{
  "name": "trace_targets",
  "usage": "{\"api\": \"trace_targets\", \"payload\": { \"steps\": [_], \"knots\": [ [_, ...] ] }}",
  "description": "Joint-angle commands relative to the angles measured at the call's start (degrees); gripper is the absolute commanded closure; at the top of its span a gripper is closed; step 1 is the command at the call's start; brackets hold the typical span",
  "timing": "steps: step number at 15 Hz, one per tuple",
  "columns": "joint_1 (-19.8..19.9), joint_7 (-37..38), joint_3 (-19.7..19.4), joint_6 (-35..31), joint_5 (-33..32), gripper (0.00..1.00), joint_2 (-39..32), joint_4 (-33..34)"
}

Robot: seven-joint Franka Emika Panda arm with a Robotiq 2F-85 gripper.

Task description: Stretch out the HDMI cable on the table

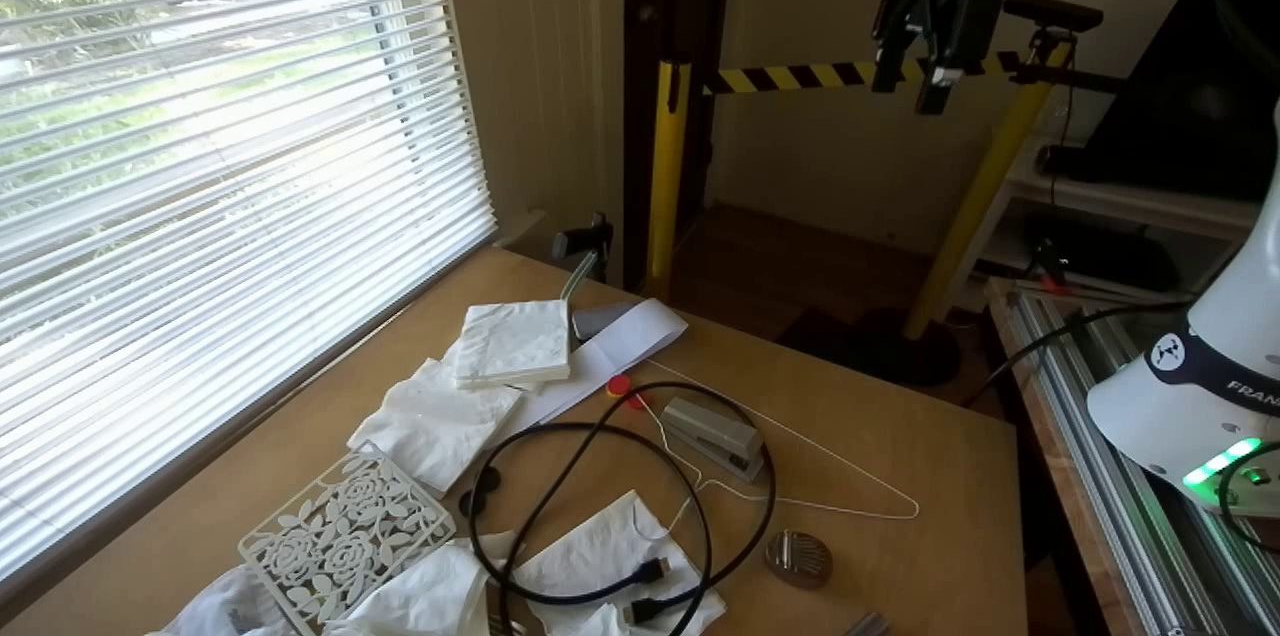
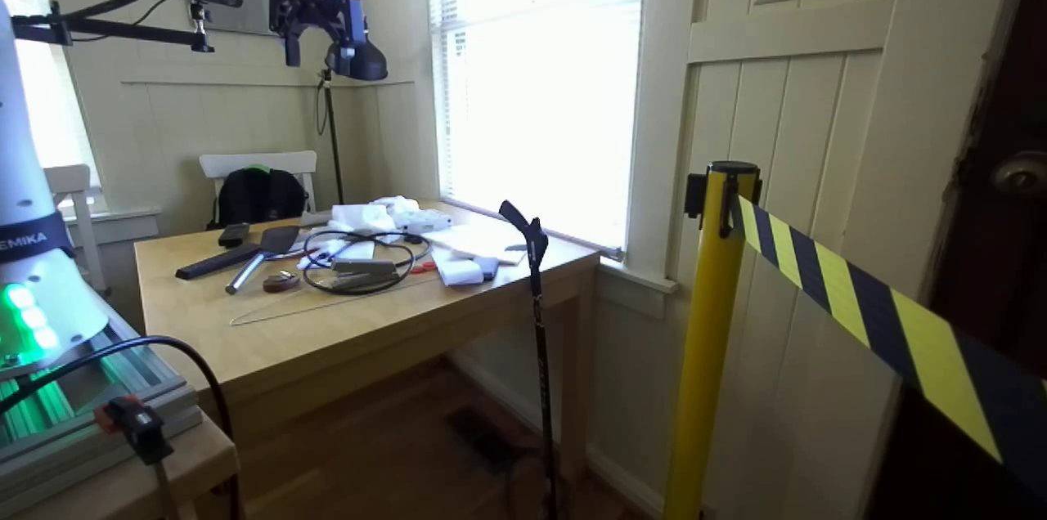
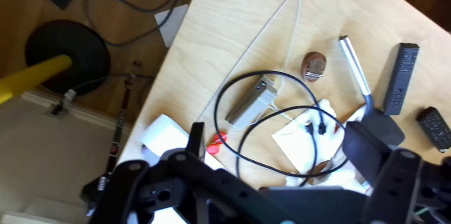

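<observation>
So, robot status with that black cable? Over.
Gripper open, empty, high up. HDMI cable looped, not stretched out. Possibly in the way: grey stapler amid loops, white cloth under plugs.

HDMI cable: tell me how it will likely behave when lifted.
The HDMI cable is thin and lies in loops, so it will probably droop when lifted. Its smooth, rounded curves suggest springiness, so it may curl back. A loop runs around the grey stapler, which it might snag.

free table corner (image 1: 962,464), stapler (image 3: 252,102) within cable loop (image 3: 262,72)
</observation>
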State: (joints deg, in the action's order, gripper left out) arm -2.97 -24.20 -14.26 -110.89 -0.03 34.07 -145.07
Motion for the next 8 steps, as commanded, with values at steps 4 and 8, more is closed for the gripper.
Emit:
{"api": "trace_targets", "payload": {
  "steps": [4,8],
  "knots": [
    [-7.61,-5.58,5.64,-11.36,8.47,0.00,-16.38,2.55],
    [-8.11,-3.16,11.25,-21.00,7.63,0.00,-27.14,4.81]
  ]
}}
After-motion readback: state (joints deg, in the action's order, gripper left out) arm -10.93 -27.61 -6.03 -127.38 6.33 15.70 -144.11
